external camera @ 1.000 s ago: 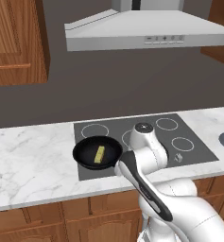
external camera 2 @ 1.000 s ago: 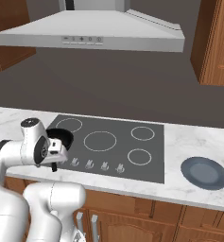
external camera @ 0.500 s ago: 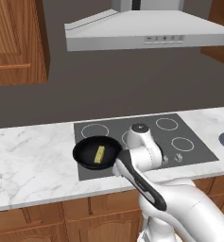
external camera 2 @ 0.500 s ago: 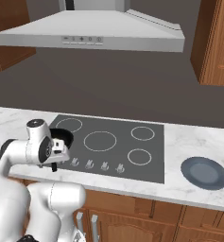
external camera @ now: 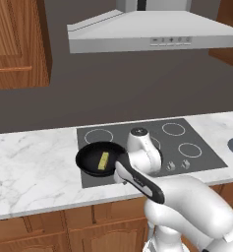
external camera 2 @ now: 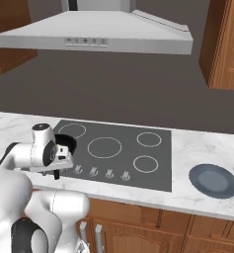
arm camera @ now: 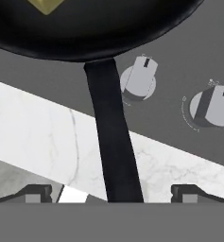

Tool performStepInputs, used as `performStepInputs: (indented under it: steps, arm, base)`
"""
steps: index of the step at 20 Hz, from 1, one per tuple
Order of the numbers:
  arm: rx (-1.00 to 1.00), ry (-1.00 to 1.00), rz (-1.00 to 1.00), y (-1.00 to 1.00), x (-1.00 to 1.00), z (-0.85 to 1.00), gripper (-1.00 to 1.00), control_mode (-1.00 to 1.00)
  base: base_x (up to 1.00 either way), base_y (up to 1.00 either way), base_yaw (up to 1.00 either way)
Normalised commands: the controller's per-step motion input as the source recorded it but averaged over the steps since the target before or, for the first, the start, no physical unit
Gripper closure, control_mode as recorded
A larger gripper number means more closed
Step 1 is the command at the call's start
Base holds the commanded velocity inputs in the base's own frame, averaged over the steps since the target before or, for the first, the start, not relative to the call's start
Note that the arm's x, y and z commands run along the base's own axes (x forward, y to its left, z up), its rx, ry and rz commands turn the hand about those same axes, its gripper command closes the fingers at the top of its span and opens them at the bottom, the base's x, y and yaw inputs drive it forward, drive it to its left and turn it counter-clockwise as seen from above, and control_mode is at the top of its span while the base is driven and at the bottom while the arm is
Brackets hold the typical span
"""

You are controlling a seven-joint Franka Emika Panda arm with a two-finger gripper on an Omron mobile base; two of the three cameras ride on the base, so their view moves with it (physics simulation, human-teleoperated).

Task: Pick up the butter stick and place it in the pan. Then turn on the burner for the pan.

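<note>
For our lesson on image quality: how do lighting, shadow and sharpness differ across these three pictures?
Left base view: flat, even light, no glare, and the butter reads clearly in the pan. Right base view: equally even light, with dim shade under the hood. Hand view: soft and blocky up close; the knobs look fuzzy and the pan is plain black without highlights.

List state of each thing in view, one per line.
butter stick: lying in the pan
pan: on the front left burner, handle over the counter edge
tool: open, empty, straddling the pan handle
knobs: untouched
plate: empty, on the counter
</note>
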Motion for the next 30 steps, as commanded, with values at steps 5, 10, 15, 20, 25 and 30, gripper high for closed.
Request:
performStepInputs:
  steps: [5, 10, 15, 20, 25, 30]
  arm:
    - [0.0, 0.0, 0.0, 0.0, 0.0, -0.17, -1.0, -1.0]
    - [0.0, 0.0, 0.0, 0.0, 0.0, -0.19, -1.0, -1.0]
    - [0.0, 0.01, 0.0, 0.0, 0.0, -0.19, -1.0, -1.0]
    - [0.0, 0.03, 0.0, 0.0, 0.0, -0.07, 1.0, -1.0]
    - [0.0, 0.0, 0.0, -0.01, 0.0, 0.0, 1.0, -1.0]
    - [0.0, -0.05, 0.02, -0.06, -0.04, 0.0, 1.0, -1.0]
  base:
    - [0.0, 0.0, 0.0]
    - [0.0, 0.0, 0.0]
    - [0.0, 0.0, 0.0]
    - [0.0, 0.0, 0.0]
    - [0.0, 0.0, 0.0]
    - [0.0, 0.0, 0.0]
